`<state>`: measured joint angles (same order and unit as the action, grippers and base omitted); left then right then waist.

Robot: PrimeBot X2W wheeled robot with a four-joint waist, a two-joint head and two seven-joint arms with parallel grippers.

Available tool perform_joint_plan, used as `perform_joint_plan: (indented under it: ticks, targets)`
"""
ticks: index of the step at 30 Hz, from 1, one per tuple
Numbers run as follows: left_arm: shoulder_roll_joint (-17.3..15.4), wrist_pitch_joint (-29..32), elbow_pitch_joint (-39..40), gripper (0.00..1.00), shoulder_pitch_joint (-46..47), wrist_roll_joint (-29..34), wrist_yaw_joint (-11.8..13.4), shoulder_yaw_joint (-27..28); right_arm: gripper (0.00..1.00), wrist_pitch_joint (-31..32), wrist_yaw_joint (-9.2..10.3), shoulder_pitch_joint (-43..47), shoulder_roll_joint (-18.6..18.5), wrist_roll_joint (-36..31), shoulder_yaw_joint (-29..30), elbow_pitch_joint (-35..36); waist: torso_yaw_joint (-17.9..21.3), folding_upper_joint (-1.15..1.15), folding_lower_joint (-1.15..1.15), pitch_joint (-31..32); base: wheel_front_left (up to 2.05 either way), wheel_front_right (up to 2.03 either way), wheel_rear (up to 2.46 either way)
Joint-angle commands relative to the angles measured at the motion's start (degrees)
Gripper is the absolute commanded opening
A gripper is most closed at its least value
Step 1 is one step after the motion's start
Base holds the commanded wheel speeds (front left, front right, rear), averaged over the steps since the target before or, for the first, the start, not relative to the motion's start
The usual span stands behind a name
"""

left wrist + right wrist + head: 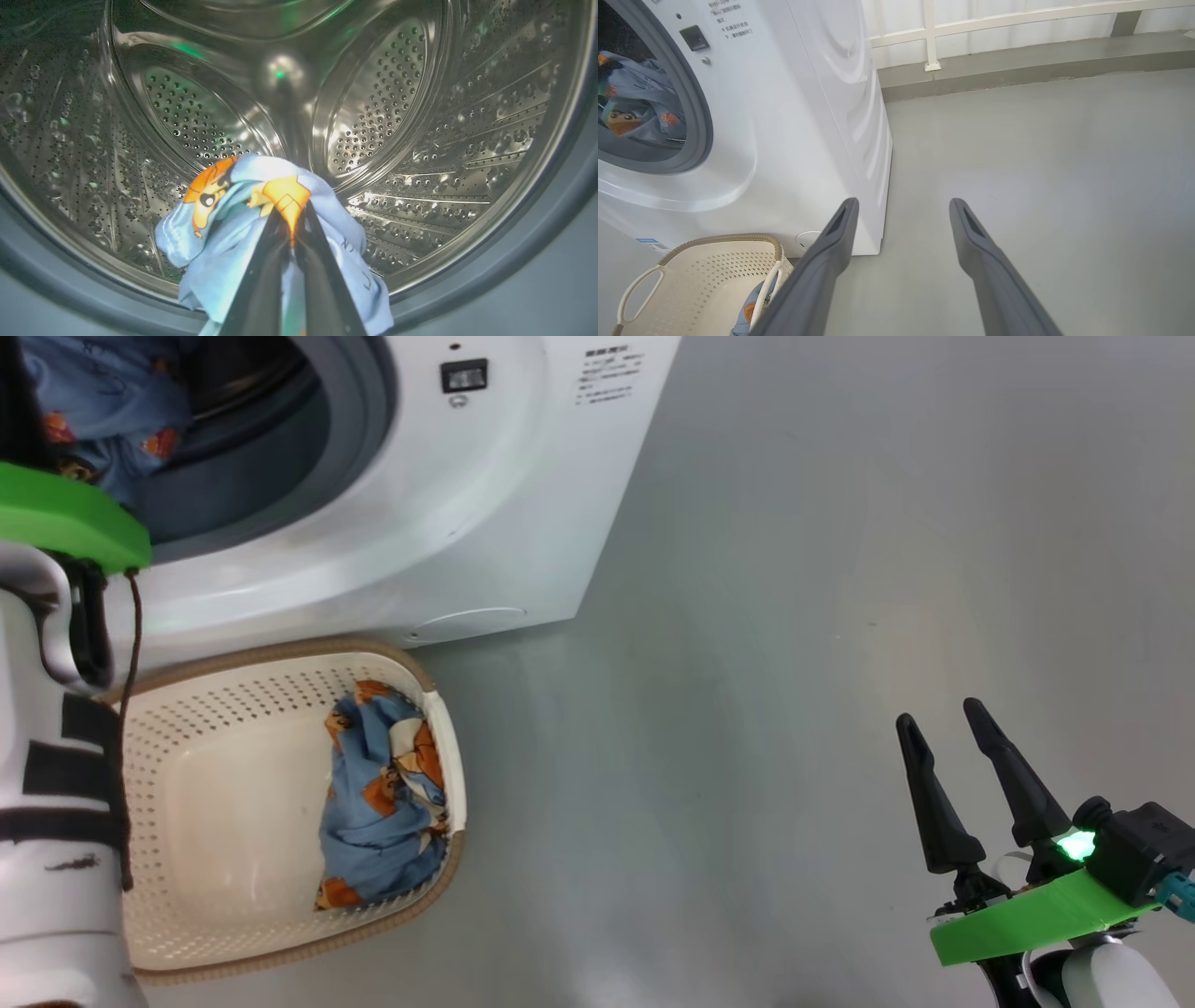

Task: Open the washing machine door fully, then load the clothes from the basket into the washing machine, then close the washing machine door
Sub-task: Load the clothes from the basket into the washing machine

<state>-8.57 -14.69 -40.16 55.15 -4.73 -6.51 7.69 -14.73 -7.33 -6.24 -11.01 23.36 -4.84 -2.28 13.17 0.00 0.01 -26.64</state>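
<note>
The left claw (293, 219) grips a blue garment (219, 233) inside the drum (420, 140). The right claw (938, 711) hangs released over the floor (794, 616). Another garment (383, 793) lies in the basket (233, 658) by the washing machine (485, 504).

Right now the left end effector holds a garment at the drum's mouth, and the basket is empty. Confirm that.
Not quite: the basket is not empty. The head view shows a second blue garment lying along its right side. The rest stands: the left end effector is shut on a bear-print garment at the mouth of the drum.
</note>
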Motion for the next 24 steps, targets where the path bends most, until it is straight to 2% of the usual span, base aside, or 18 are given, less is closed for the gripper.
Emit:
perform_joint_plan:
  ticks: [1,6,7,8,9,15,24]
  targets:
    - [-2.97,-0.30,0.55,0.00,1.73,0.44,-0.22,0.72,1.00,-0.27,-0.16,-0.82,-0.67,0.20,-1.31,1.04,0.91,0.00,-0.01,-0.68,0.00,0.00,0.00]
    - [-4.45,-0.30,-0.14,0.00,4.39,1.95,-0.23,-0.24,1.00,-0.27,-0.16,-1.35,-0.54,0.24,-2.36,0.92,1.56,0.00,-0.01,-0.78,0.00,0.00,0.00]
    - [-4.63,-0.30,0.48,0.18,4.60,2.18,0.05,-0.17,1.00,-0.27,-0.16,-1.44,-0.55,0.25,-2.52,0.91,1.68,0.00,-0.01,-0.80,0.00,0.00,0.00]
    - [-4.88,-0.30,1.22,0.55,4.72,2.47,0.25,-0.18,1.00,-0.27,-0.16,-1.51,-0.59,0.28,-2.68,0.91,1.81,0.00,-0.01,-0.84,0.00,0.00,0.00]
    - [-5.16,-0.30,2.22,1.00,4.71,2.75,0.56,-0.11,1.00,-0.27,-0.16,-1.58,-0.64,0.31,-2.84,0.90,1.97,0.00,-0.01,-0.81,0.00,0.00,0.00]
    - [-5.68,-0.30,5.03,1.00,3.56,2.90,1.53,1.02,1.00,-0.27,-0.16,-1.31,-1.03,0.43,-2.89,0.92,2.41,0.00,-0.01,-0.55,0.00,0.00,0.00]
    - [-4.20,-0.30,5.25,1.00,0.86,2.29,1.61,1.97,1.00,-0.27,-0.16,-1.25,-1.27,0.26,-2.78,0.85,1.42,0.00,-0.01,0.30,0.00,0.00,0.00]
